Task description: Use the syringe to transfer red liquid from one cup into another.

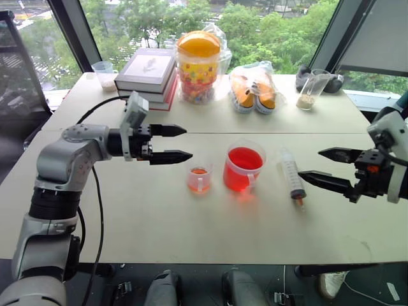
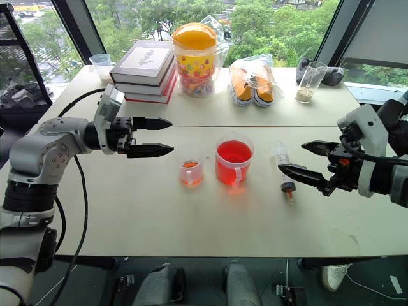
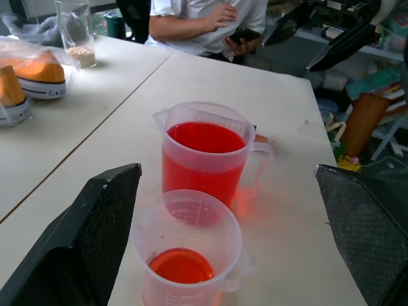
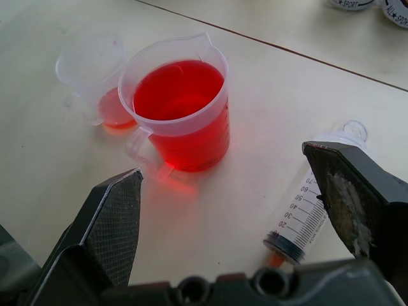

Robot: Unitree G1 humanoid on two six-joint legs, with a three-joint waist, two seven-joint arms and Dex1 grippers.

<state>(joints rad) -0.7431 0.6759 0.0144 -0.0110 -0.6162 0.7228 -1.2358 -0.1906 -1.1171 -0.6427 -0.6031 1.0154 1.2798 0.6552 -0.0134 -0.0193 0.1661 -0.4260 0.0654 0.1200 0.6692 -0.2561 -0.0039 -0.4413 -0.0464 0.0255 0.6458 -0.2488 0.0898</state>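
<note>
- Head camera, I read the counter (image 1: 159,229) as a clock face centred on the larger cup (image 1: 243,169), 12 o'clock toward the window.
- Larger cup: upright, well filled with red liquid (image 1: 245,158).
- Small beaker (image 1: 199,178): at 9 o'clock, just beside the larger cup, not touching as far as I can tell; a shallow layer of red liquid at its bottom.
- Syringe (image 1: 292,176): lying flat on the counter at 3 o'clock, near the cup but apart from it; orange tip toward 6 o'clock, plunger end toward 12. Nothing grips it.
- Left pincer (image 1: 173,143): fingers apart, empty, above the counter at about 9 to 10 o'clock, pointing toward the cups.
- Right pincer (image 1: 322,167): fingers apart, empty, at 3 o'clock just past the syringe, pointing toward it.
- Far edge, 10 to 2 o'clock: stacked books (image 1: 147,78), a yellow-lidded jar (image 1: 198,67), bagged shoes (image 1: 254,89), a tumbler of grains (image 1: 310,89).
- Left wrist camera: a seated person (image 3: 204,25) beyond the counter end.
</note>
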